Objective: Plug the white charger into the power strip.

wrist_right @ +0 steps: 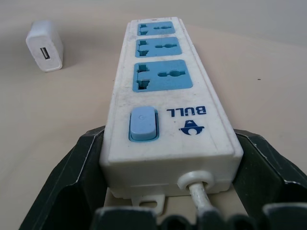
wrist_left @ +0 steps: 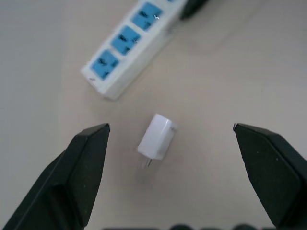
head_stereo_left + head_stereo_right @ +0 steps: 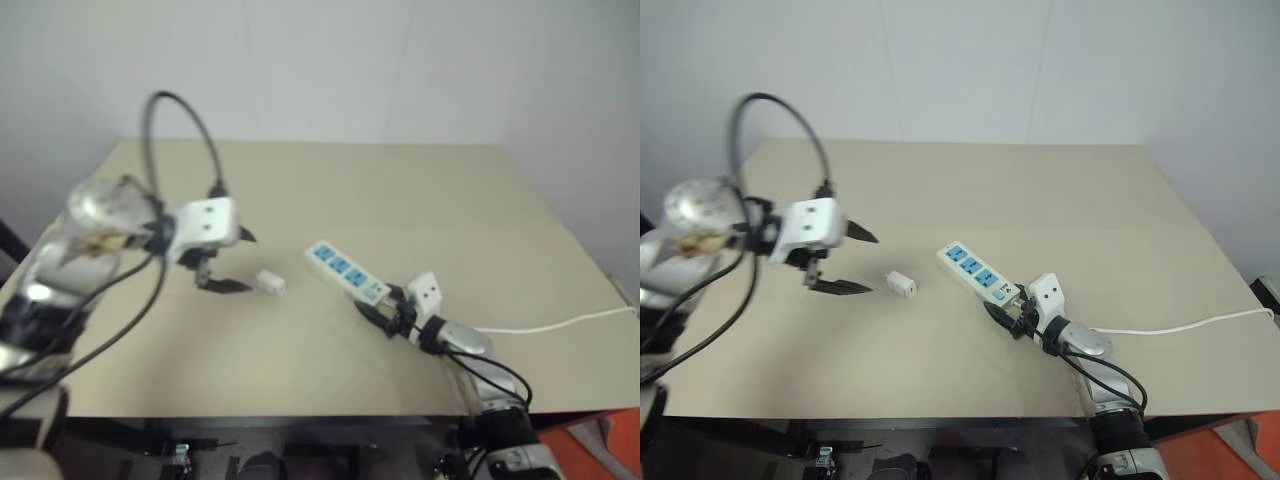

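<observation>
Beige table (image 3: 1040, 190), perhaps white wall (image 3: 970, 60)

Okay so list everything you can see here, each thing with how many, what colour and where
white charger: one, white, lying on the table apart from the strip, off its far end, prongs out.
power strip: one, white with three blue sockets and a blue switch, lying slantwise mid-table.
cable: one, thin, white, running from the strip's near end to the table's right edge.
table: one, beige, under everything.
wall: white, behind the table.
left gripper: one, black fingers, open, above the charger.
right gripper: one, black fingers, closed on the strip's cable end.
</observation>
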Controlling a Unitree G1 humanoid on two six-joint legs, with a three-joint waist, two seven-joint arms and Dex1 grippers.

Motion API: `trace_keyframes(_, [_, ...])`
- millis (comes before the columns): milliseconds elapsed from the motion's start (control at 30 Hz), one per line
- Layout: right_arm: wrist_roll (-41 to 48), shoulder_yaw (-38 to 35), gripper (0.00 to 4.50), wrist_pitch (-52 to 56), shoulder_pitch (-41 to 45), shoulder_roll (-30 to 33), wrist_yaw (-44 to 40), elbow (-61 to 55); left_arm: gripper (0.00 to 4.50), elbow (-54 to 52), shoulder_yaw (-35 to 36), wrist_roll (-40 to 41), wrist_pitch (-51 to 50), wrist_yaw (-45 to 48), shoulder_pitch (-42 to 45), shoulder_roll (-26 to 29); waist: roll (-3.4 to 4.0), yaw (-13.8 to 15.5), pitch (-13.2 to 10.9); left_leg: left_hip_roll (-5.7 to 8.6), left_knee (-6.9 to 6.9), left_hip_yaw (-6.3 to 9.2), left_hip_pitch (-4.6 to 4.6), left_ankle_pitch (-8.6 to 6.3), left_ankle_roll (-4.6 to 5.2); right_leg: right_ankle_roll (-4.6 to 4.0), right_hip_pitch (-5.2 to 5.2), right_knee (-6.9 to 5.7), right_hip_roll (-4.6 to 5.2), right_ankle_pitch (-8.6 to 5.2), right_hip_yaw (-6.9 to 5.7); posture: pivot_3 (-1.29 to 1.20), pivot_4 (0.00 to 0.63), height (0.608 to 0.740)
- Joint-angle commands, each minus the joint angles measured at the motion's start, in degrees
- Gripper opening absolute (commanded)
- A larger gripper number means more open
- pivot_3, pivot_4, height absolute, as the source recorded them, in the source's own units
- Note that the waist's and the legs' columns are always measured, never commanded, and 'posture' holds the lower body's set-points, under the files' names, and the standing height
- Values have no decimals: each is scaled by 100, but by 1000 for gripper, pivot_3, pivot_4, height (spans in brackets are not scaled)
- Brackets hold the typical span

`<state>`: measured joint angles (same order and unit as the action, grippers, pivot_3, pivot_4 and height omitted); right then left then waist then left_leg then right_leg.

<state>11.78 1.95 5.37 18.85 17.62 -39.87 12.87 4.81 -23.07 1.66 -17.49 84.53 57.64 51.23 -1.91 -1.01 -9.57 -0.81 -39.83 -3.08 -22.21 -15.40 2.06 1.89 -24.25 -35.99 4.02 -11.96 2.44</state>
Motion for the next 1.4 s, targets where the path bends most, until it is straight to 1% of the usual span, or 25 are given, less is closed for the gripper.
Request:
trace_keyframes(33, [-36, 43, 3418, 43, 6, 3, 0, 38, 4500, 537, -651, -636, 431, 566, 712, -363, 1, -39, 0, -1, 2, -1, 0, 0, 0, 0, -3, 1, -1, 0, 6, 0, 150, 740])
trace_keyframes(133, [-13, 40, 3418, 107, -52, -22, 37, -38, 4500, 1324, -1382, -978, 872, 797, 1344, -1084, 0, -23, 0, -5, 1, 6, -8, 0, 0, 0, -7, 3, -7, -1, 4, 0, 150, 740])
trace_keyframes(200, [-30, 70, 3418, 138, -104, -18, 31, -89, 4500, 1957, -1678, -1168, 1178, 797, 1667, -1499, 0, -11, 0, -3, -3, 4, -9, 0, 1, 0, -6, 1, -4, -1, 6, 0, 150, 740])
trace_keyframes(300, [-31, 89, 3418, 175, -160, -2, 25, -170, 4500, 2927, -2062, -1158, 1659, 797, 2103, -2036, -1, -19, -1, -4, -3, 4, -11, 0, 2, 1, -9, 2, -6, -1, 9, 0, 150, 740])
trace_keyframes(333, [-32, 92, 3418, 182, -158, -5, 32, -174, 4500, 3166, -2126, -1144, 1754, 797, 2189, -2144, -1, -25, -1, -5, -1, 5, -12, -1, 2, 1, -12, 3, -6, -1, 10, 0, 150, 740])
trace_keyframes(467, [-30, 66, 3418, 207, -173, -43, 130, -194, 4500, 4362, -2689, -1568, 2648, 797, 2604, -2523, -2, -30, -2, -3, -2, 10, -23, -2, 4, 1, -20, 6, -6, -1, 11, 0, 150, 740])
trace_keyframes(600, [-45, 105, 3418, 216, -228, -80, 188, -242, 4500, 5130, -2960, -1922, 3273, 797, 2800, -2825, -3, -11, -3, -1, -5, 10, -25, -2, 5, 4, -19, 7, -3, 0, 11, 0, 150, 740])
trace_keyframes(767, [-73, 138, 3418, 220, -259, -98, 223, -284, 4500, 5616, -2838, -2406, 3452, 751, 2780, -3104, -5, -8, -4, -2, -5, 15, -30, -3, 7, 5, -20, 9, -4, 0, 9, 0, 150, 740])
trace_keyframes(900, [-81, 127, 3418, 237, -231, -94, 245, -266, 4500, 5772, -2781, -2738, 3441, 687, 2689, -3205, -5, -16, -4, -2, -6, 19, -31, -3, 7, 5, -21, 7, -4, 0, 9, 0, 150, 740])
trace_keyframes(1067, [-106, 147, 3418, 232, -250, -85, 250, -261, 4500, 5977, -2856, -3245, 3433, 380, 2632, -3329, -5, -13, -4, -2, -6, 49, -31, -3, 7, 6, -21, 6, -4, 0, 8, 0, 150, 740])
trace_keyframes(1400, [-134, 177, 3418, 256, -258, -49, 281, -257, 4500, 6137, -2785, -3733, 3574, 115, 2535, -3594, -5, -16, -4, -2, -6, 61, -30, -4, 7, 6, -21, 5, -4, 1, 8, 0, 150, 740])
